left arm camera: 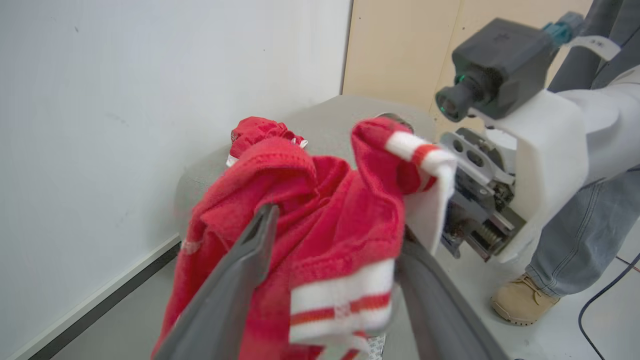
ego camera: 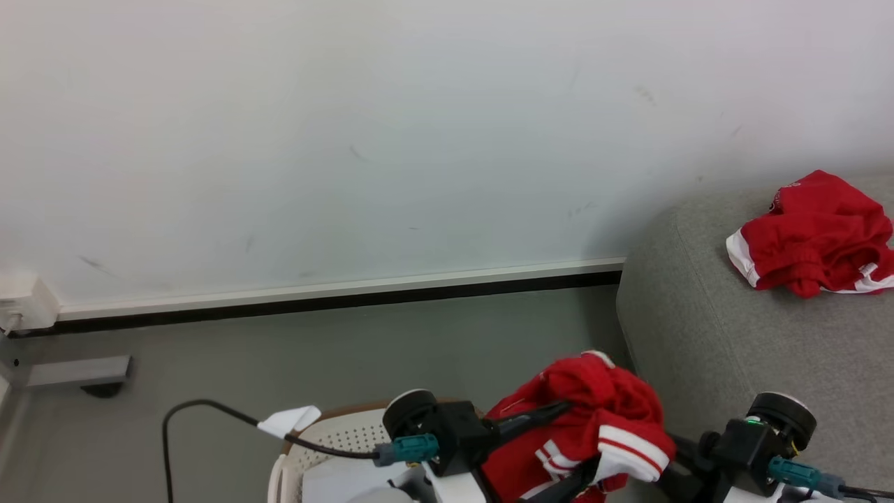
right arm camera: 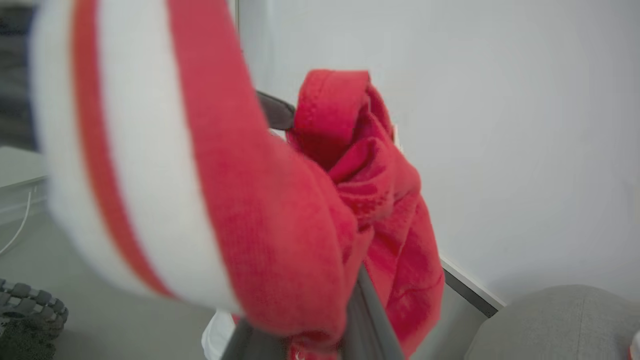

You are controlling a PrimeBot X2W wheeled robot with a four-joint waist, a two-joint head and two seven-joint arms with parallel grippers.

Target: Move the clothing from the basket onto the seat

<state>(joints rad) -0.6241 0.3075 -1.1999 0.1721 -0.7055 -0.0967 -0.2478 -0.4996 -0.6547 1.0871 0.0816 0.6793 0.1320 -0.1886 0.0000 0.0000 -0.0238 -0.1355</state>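
Now aloft: one red garment, two sets of fingers

We see our left fingers [left arm camera: 240, 280] spread wide, with the red garment [ego camera: 594, 412] bunched between and over them. Our right fingers [right arm camera: 372, 320] are clamped on a fold of it near the striped white cuff. It hangs in the air, the basket [ego camera: 335, 436] below to its left and the grey seat [ego camera: 733, 349] just beside it. A second red garment [ego camera: 814, 234] lies crumpled on the seat.
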